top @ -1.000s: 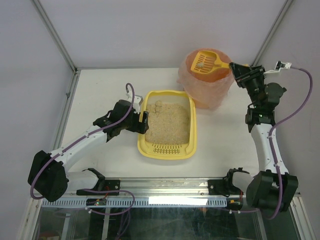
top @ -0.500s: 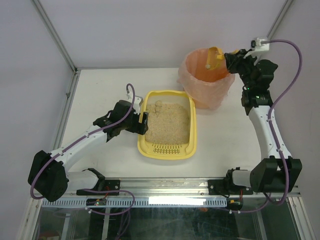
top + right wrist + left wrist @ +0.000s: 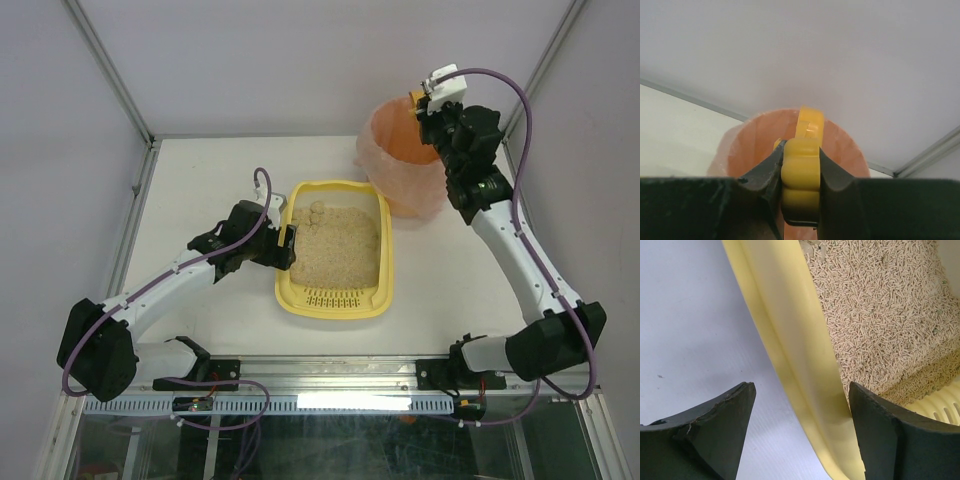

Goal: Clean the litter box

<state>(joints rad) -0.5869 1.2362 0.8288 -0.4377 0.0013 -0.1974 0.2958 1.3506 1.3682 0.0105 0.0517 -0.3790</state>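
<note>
The pale-yellow litter box [image 3: 283, 292] lies mid-table, with beige litter [image 3: 340, 250] inside and a slotted grate [image 3: 335, 297] at its near end. A few clumps [image 3: 316, 210] sit at its far left corner. My left gripper [image 3: 290, 245] [image 3: 800, 407] is open and straddles the box's left wall [image 3: 805, 385], one finger outside above the table and one inside over the litter. My right gripper [image 3: 432, 112] [image 3: 801, 165] is shut on the orange scoop's handle [image 3: 801, 175]. It holds the scoop [image 3: 810, 122] edge-on above the bag-lined bin [image 3: 400, 165].
The round bin with its pink-orange bag [image 3: 755, 145] stands at the back right, close to the box's far right corner. Metal frame posts and grey walls bound the table [image 3: 200, 190]. A rail [image 3: 330, 375] runs along the near edge.
My right wrist has swung left and up over the bin and rolled, turning the scoop from flat to edge-on. The clump that lay in it no longer shows. The left arm stayed still.
</note>
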